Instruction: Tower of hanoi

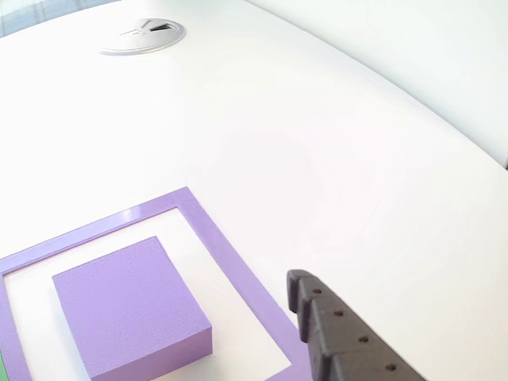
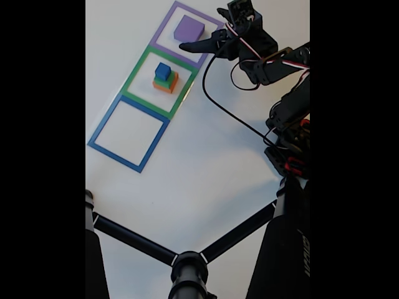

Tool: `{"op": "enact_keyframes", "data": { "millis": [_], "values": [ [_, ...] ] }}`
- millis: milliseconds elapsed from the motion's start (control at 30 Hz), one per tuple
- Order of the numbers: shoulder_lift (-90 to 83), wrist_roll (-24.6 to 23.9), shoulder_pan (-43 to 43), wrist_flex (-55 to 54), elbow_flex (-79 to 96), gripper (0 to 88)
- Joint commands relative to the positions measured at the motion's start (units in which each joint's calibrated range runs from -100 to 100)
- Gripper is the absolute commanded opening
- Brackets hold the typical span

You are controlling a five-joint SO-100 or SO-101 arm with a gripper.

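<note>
We see the purple block (image 2: 189,28) lying alone inside the purple tape square (image 2: 163,25). In the green tape square (image 2: 138,65) next to it, the blue cube (image 2: 163,70) tops the green block (image 2: 164,81) and orange block (image 2: 167,87). The gripper (image 2: 187,46) hovers over the purple square's edge, holding nothing; we cannot tell how far its jaws are parted.

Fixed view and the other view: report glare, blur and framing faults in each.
Other view: sharp up close, the purple block shows its grain; the white table is near blown out, glare streaks the purple tape outline. Fixed view: black bars both sides, softer; the stacked blue cube, green block and orange block lack detail; the dark claw reads as a silhouette.
</note>
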Motion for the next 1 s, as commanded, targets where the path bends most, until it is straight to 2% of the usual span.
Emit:
{"op": "enact_keyframes", "data": {
  "millis": [0,467,967],
  "values": [
    [6.3,0.4,-0.7,-6.2,-5.0,53.9],
    [20.1,0.4,-2.1,-15.1,-11.2,52.3],
    [25.4,0.4,-4.7,-15.2,-15.0,50.2]
  ]
}}
